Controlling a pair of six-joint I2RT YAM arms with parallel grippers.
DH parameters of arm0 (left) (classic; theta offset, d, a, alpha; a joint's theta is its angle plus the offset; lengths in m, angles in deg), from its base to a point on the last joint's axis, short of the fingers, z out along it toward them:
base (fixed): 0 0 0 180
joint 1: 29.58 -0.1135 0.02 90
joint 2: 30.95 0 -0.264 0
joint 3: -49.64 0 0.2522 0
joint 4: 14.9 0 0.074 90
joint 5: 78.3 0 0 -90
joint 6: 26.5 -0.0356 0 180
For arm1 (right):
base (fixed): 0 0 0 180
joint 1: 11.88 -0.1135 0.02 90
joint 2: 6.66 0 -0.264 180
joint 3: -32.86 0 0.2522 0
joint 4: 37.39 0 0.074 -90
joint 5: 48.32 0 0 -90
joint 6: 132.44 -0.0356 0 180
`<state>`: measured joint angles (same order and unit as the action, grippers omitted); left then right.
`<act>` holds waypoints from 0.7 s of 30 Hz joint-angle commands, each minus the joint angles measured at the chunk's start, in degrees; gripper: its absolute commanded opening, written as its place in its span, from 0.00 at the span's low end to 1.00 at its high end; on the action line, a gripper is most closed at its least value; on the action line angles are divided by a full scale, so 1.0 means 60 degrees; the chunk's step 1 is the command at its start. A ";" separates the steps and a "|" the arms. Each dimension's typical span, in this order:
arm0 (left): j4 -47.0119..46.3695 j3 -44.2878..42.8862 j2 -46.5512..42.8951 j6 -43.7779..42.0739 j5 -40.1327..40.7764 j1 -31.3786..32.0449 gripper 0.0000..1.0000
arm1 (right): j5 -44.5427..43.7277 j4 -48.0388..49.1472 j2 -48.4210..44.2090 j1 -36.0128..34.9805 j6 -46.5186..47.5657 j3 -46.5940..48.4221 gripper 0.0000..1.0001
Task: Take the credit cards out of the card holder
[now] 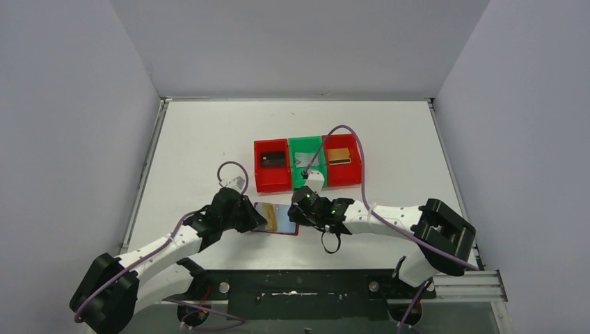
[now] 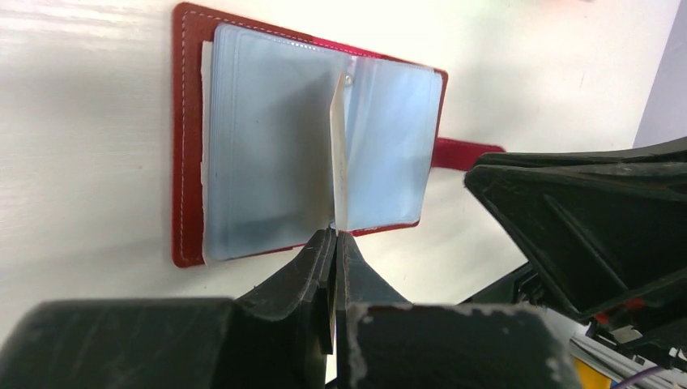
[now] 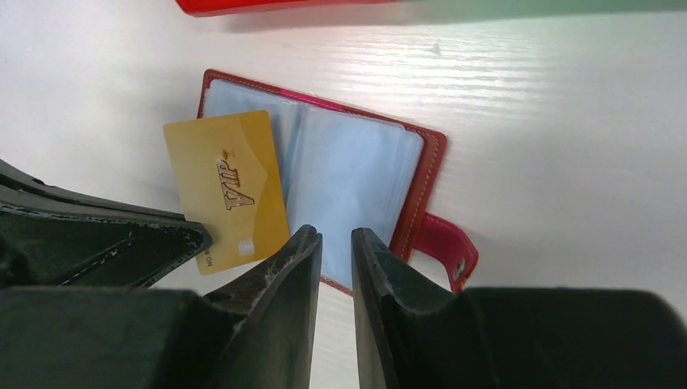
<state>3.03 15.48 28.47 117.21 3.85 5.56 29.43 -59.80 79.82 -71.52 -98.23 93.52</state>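
The dark red card holder (image 1: 286,228) lies open on the table between my grippers, its pale blue-grey sleeves facing up (image 2: 267,162) (image 3: 348,170), its snap tab (image 3: 444,247) to one side. My left gripper (image 2: 334,237) (image 1: 254,217) is shut on a gold-yellow credit card (image 3: 229,190) marked VIP. It holds the card on edge (image 2: 339,154) over the sleeves, and the card's whole face shows in the right wrist view. My right gripper (image 3: 333,240) (image 1: 296,213) hovers at the holder's right edge, its jaws a narrow gap apart with nothing between them.
Behind the holder stand three small bins: a red one (image 1: 259,167) with a dark card (image 1: 274,159), a green one (image 1: 295,149) with a silvery card (image 1: 304,162), and a red one (image 1: 355,163) with a gold card (image 1: 339,156). A purple cable arches over the bins.
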 commanded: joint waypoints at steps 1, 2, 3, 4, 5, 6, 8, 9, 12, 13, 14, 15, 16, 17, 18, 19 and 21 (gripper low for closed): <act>0.0452 -0.0509 -0.0815 -0.0288 0.0790 -0.0089 0.00 | 0.0627 0.1058 0.0522 0.0047 0.0604 0.0557 0.22; 0.0625 -0.0567 -0.1009 -0.0300 0.0913 -0.0083 0.00 | 0.0779 0.1007 0.0652 0.0064 0.0569 0.0698 0.22; 0.0798 -0.0626 -0.1187 -0.0318 0.1040 -0.0084 0.00 | 0.0946 0.1046 0.0782 0.0062 0.0544 0.0789 0.21; 0.0950 -0.0651 -0.1379 -0.0334 0.1124 -0.0104 0.00 | 0.1141 0.1157 0.0906 0.0062 0.0539 0.0864 0.21; 0.1053 -0.0667 -0.1570 -0.0326 0.1186 -0.0120 0.00 | 0.1312 0.1239 0.1037 0.0053 0.0559 0.0940 0.21; 0.1145 -0.0682 -0.1751 -0.0321 0.1236 -0.0129 0.00 | 0.1416 0.1263 0.1156 0.0057 0.0587 0.1042 0.20; 0.1435 -0.0732 -0.2094 -0.0324 0.1374 -0.0148 0.00 | 0.1506 0.1253 0.1343 0.0048 0.0669 0.1298 0.20; 0.1610 -0.0762 -0.2256 -0.0313 0.1470 -0.0156 0.00 | 0.1578 0.1252 0.1420 0.0055 0.0725 0.1384 0.20; 0.2102 -0.0817 -0.2666 -0.0302 0.1861 -0.0177 0.00 | 0.1692 0.1100 0.1627 0.0085 0.0925 0.1731 0.20; 0.2230 -0.0829 -0.2795 -0.0289 0.1970 -0.0184 0.00 | 0.1665 0.0995 0.1739 0.0096 0.0922 0.1844 0.20; 0.2334 -0.0832 -0.2926 -0.0274 0.2070 -0.0181 0.00 | 0.1676 0.0878 0.1859 0.0141 0.0907 0.1928 0.21; 0.2437 -0.0846 -0.3056 -0.0243 0.2150 -0.0188 0.00 | 0.1732 0.0762 0.1989 0.0206 0.0874 0.2006 0.21; 0.2503 -0.0860 -0.3162 -0.0206 0.2229 -0.0192 0.00 | 0.1760 0.0677 0.2092 0.0225 0.0813 0.2018 0.20; 0.2544 -0.0862 -0.3285 -0.0172 0.2300 -0.0200 0.00 | 0.1763 0.0627 0.2196 0.0244 0.0738 0.1976 0.20; 0.2551 -0.0855 -0.3383 -0.0159 0.2334 -0.0196 0.00 | 0.1782 0.0561 0.2282 0.0270 0.0662 0.1908 0.20; 0.2544 -0.0848 -0.3454 -0.0150 0.2351 -0.0214 0.00 | 0.1777 0.0481 0.2343 0.0295 0.0625 0.1815 0.20; 0.2507 -0.0858 -0.3568 -0.0222 0.2309 -0.0208 0.00 | 0.1657 0.0315 0.2345 0.0324 0.0533 0.1509 0.20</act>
<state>17.83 13.36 8.79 116.36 15.91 4.73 39.96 -56.26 93.35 -70.30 -94.19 103.81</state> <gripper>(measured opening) 0.010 0.202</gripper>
